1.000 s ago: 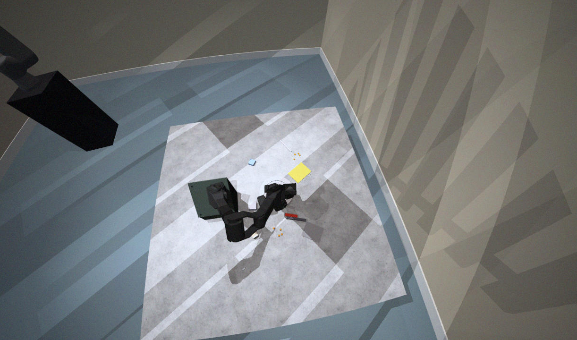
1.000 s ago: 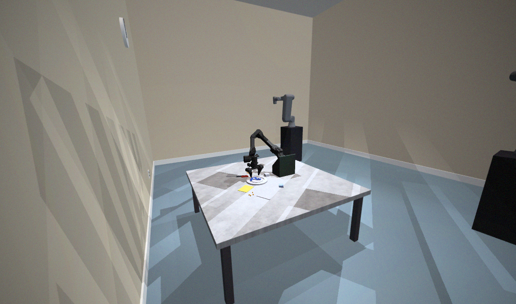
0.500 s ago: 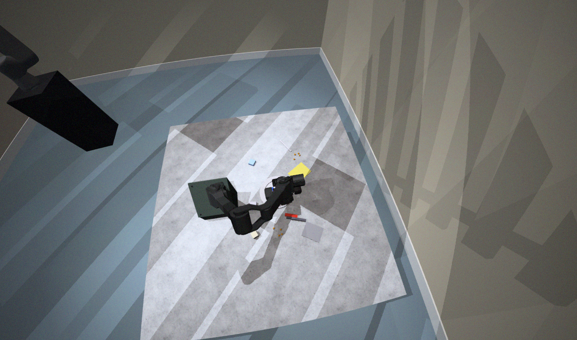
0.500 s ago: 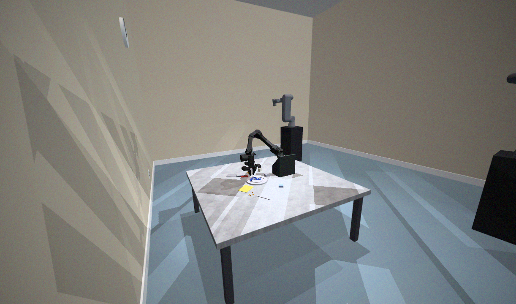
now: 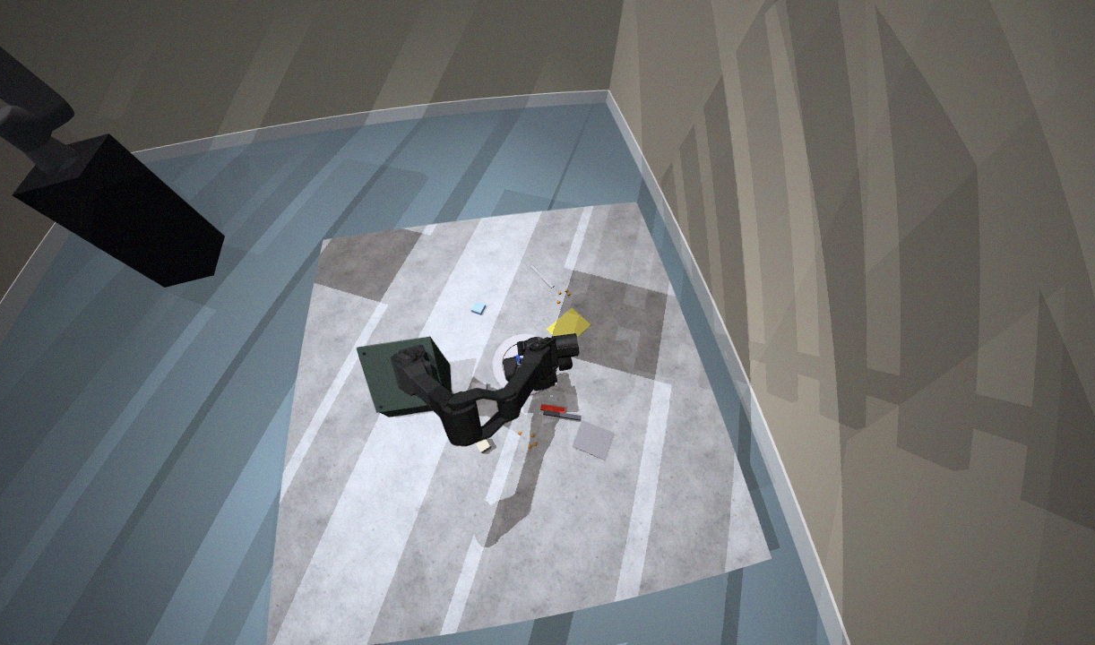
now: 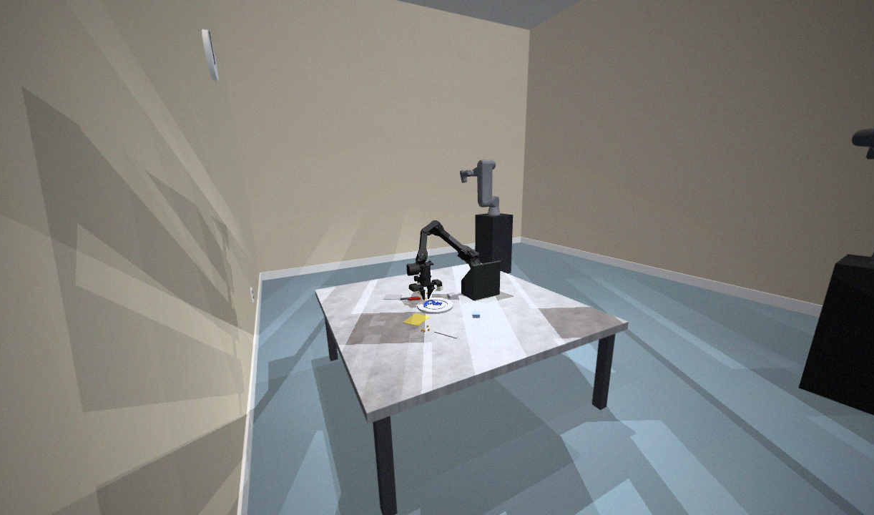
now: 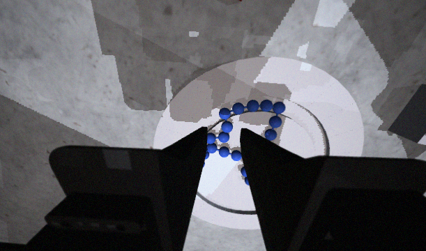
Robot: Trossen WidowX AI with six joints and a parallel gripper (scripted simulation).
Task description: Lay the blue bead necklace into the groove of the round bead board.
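The round white bead board [image 5: 504,356] [image 6: 449,307] [image 7: 345,104] lies on the table, with a thin dark circular groove line. The blue bead necklace [image 5: 518,360] [image 6: 434,303] [image 7: 252,105] lies bunched on it. In the wrist view, several beads run along the upper part of the ring line, while other strands bend inward across the board's middle. My gripper [image 6: 428,297] [image 7: 224,133] points down over the board, its fingers partly open with a narrow gap and no bead gripped. Beads show close to both fingers; the fingers hide part of the necklace and the groove.
A dark green box [image 5: 379,381] [image 6: 485,282] stands by the arm's base. A yellow sheet [image 5: 568,322] [image 6: 416,318], a light blue block [image 5: 478,307] [image 6: 475,314], a red-handled tool [image 5: 552,408], a grey square [image 5: 593,439], a cream block [image 5: 483,445] and a thin rod [image 5: 542,276] lie around the board.
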